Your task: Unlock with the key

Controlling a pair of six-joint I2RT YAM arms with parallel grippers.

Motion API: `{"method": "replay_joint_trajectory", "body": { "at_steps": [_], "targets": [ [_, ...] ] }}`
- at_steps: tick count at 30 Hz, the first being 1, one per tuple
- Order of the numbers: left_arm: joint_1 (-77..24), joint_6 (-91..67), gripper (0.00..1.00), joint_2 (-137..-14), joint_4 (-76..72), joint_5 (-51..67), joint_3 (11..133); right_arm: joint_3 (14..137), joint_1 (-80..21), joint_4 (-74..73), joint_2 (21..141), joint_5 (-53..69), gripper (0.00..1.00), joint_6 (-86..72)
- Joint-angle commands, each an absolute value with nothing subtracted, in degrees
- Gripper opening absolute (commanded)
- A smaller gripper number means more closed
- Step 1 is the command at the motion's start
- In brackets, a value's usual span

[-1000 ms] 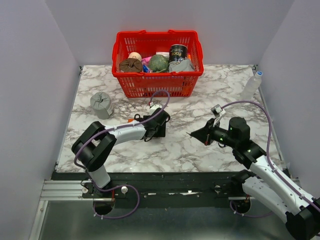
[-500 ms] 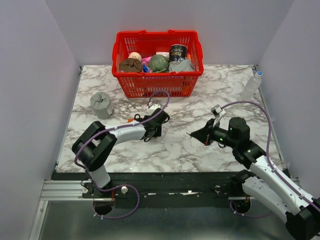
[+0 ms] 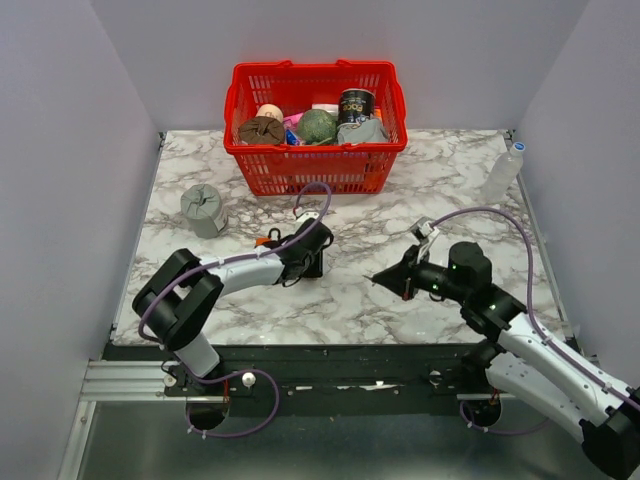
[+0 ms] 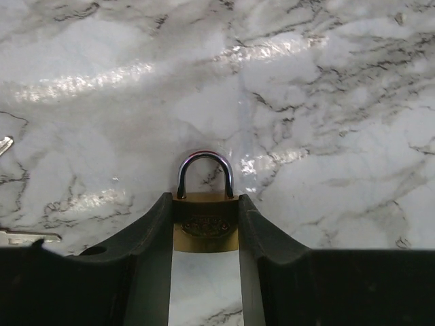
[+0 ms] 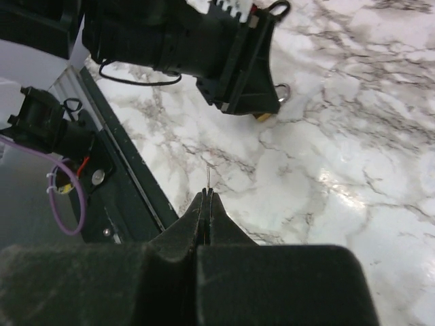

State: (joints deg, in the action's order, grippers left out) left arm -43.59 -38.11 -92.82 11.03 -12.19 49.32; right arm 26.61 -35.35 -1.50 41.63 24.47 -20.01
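Grippers meet mid-frame in the top view, left gripper (image 3: 317,266) near right gripper (image 3: 382,279). Left wrist view, bottom centre: its fingers (image 4: 146,244) pinch the brass padlock (image 4: 205,227), likely steadying it. Right wrist view: jaws fully closed on the key (image 5: 209,178), blade aimed lockward, presumably for insertion.
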Motion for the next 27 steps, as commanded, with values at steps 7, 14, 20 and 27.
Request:
{"method": "replay_joint_trajectory", "body": {
  "at_steps": [7, 14, 20, 27],
  "targets": [
    [-36.66, -41.13, 0.0, -82.97, 10.73, 5.6, 53.79, 21.36, -47.28, 18.53, 47.19, 5.02, 0.01, -27.24],
    [-32.08, -44.2, 0.0, -87.18, 7.3, 16.6, 54.5, 21.18, -53.08, 27.77, 53.78, -5.35, 0.01, -28.21],
    [-30.94, -46.32, 0.0, -87.8, 1.41, 19.6, 52.47, 23.72, -55.81, 31.03, 63.01, -13.0, 0.01, -29.35],
    [-30.59, -49.83, 0.0, -86.05, -2.63, 18.99, 48.43, 26.27, -57.04, 34.8, 70.66, -16.61, 0.01, -30.67]
  ]
}}
